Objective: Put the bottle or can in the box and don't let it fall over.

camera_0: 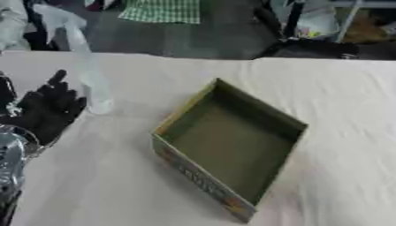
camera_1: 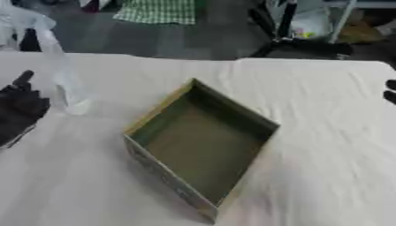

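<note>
A clear plastic bottle [camera_0: 86,75] stands on the white table at the far left, its top leaning left and away, and it looks smeared. My left hand [camera_0: 46,110] is just left of the bottle's lower part, fingers relaxed and open with one pointing up; I cannot tell whether they touch the bottle. The open cardboard box [camera_0: 232,141], green inside with printed side walls, lies askew at the table's middle with nothing in it. Only dark tips of my right hand [camera_1: 390,90] show at the right edge.
The white cloth [camera_0: 100,185] covers the table around the box. My left arm's silver wrist [camera_0: 12,154] comes in at the lower left. Beyond the far edge are a dark floor, a tripod's legs [camera_1: 298,42] and a checked cloth [camera_0: 158,11].
</note>
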You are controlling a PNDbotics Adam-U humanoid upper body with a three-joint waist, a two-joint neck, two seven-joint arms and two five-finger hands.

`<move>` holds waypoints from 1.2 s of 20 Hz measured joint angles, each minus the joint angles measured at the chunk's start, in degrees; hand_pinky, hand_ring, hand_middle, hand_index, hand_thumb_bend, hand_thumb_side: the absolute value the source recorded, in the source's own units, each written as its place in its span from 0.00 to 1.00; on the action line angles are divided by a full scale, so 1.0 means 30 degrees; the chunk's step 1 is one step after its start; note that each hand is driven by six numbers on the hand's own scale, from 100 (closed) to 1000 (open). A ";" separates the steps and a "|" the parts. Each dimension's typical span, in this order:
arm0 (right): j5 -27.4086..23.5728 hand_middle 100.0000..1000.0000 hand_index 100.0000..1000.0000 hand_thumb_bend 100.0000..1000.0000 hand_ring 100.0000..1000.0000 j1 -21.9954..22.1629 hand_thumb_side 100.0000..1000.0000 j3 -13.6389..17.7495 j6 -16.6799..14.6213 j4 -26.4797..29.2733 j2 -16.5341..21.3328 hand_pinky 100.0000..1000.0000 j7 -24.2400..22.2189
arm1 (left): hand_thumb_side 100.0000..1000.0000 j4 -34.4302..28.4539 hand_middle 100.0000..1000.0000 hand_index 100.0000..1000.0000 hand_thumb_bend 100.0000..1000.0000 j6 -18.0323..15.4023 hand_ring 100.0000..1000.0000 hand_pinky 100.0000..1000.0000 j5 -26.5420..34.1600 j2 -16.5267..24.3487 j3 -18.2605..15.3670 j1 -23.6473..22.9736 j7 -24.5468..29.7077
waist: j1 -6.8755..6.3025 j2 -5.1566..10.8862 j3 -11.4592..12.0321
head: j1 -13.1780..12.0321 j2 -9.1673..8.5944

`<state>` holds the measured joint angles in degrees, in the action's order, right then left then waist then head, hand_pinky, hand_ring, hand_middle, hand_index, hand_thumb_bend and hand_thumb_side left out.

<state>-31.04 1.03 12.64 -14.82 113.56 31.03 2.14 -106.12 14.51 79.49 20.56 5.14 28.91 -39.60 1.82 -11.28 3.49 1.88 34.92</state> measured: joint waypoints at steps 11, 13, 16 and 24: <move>-0.0003 0.80 0.88 0.00 0.81 -0.0010 0.65 -0.0005 0.0032 0.0000 0.0000 0.85 -0.0006 | 1.00 0.0799 0.00 0.98 0.52 -0.0354 0.00 0.00 -0.0092 -0.0161 0.0069 0.1062 -0.0039 | -0.0003 0.0000 -0.0088 | -0.0084 -0.0108; -0.0003 0.80 0.88 0.00 0.81 -0.0011 0.65 -0.0006 0.0038 0.0000 0.0000 0.85 -0.0012 | 1.00 0.1005 0.00 0.98 0.52 -0.0393 0.00 0.00 -0.0119 -0.0168 0.0072 0.1202 -0.0007 | -0.0003 0.0000 -0.0098 | -0.0094 -0.0106; -0.0003 0.80 0.88 0.00 0.81 -0.0011 0.65 -0.0006 0.0062 0.0000 0.0000 0.85 -0.0033 | 1.00 0.1253 0.00 0.98 0.52 -0.0510 0.00 0.00 -0.0118 -0.0269 -0.0011 0.1430 0.0024 | -0.0002 -0.0001 -0.0120 | -0.0096 -0.0106; -0.0003 0.80 0.88 0.00 0.81 -0.0012 0.66 -0.0021 0.0111 0.0000 -0.0013 0.85 -0.0075 | 1.00 0.1682 0.00 0.98 0.52 -0.0995 0.00 0.00 -0.0085 -0.0332 -0.0263 0.1994 -0.0051 | -0.0002 -0.0009 -0.0195 | -0.0188 -0.0106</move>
<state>-31.05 0.99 12.58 -14.49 113.56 30.99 1.91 -101.07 11.53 79.23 19.56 4.35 34.89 -39.75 1.81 -11.31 2.90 1.32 34.60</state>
